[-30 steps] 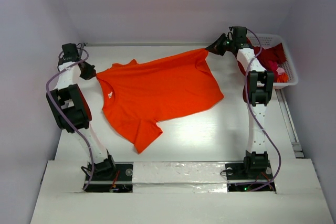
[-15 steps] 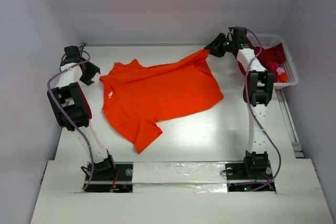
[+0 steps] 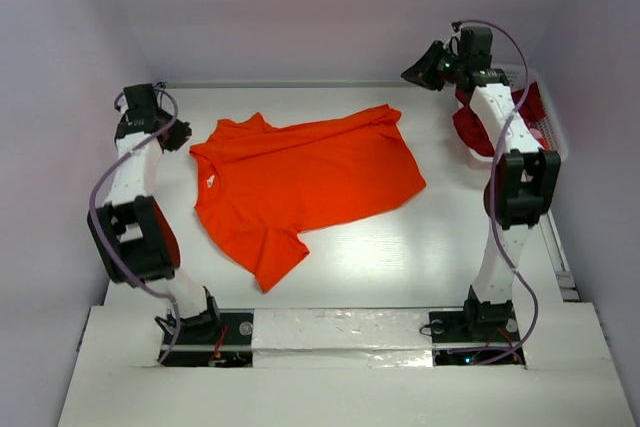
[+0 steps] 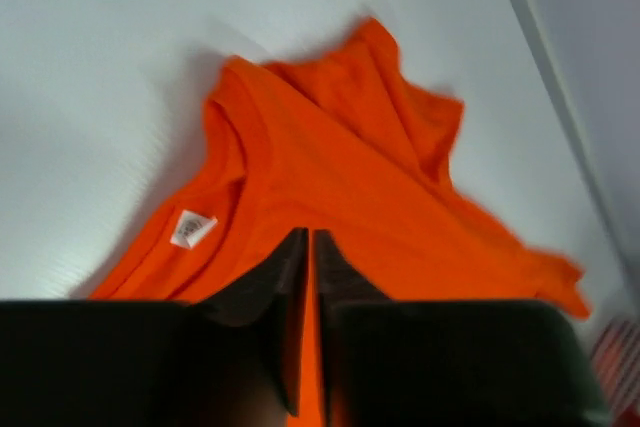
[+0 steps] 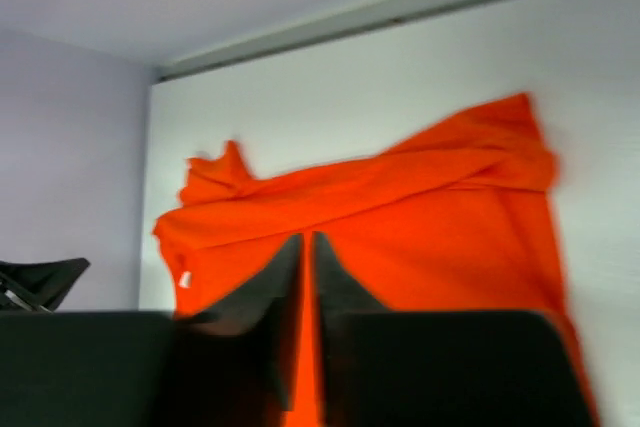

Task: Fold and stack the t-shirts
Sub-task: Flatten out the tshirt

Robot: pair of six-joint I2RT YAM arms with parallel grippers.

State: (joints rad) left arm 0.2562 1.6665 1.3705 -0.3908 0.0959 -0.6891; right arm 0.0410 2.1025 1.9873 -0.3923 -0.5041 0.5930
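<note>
Right, orange t-shirt [image 3: 300, 182] is lying spread on the table [image 3: 400, 257], centre of the top view. It sits skewed: collar toward upper left, one sleeve pointing to lower centre.

Left gripper [image 3: 172, 135] is at upper left, just off the collar side and clear of the cloth. Right gripper [image 3: 415, 74] is up at upper right, above the far corner of the shirt. In both wrist views the fingers show only a thin slit with nothing between them, so both are empty.

The dark red t-shirts [image 3: 470, 127] are at the right edge, in the white basket [image 3: 548, 127], mostly hidden by the right arm.

Risks as I see them:
- The shirt isn't square and the collar [image 4: 300, 87] looks rumpled, so folding as-is probably comes out crooked.
- The top right corner looks doubled over, so a pinch there could catch one layer only and drag the shirt.
- The right arm is close to the basket, so a low swing could snag the dark shirts.
</note>
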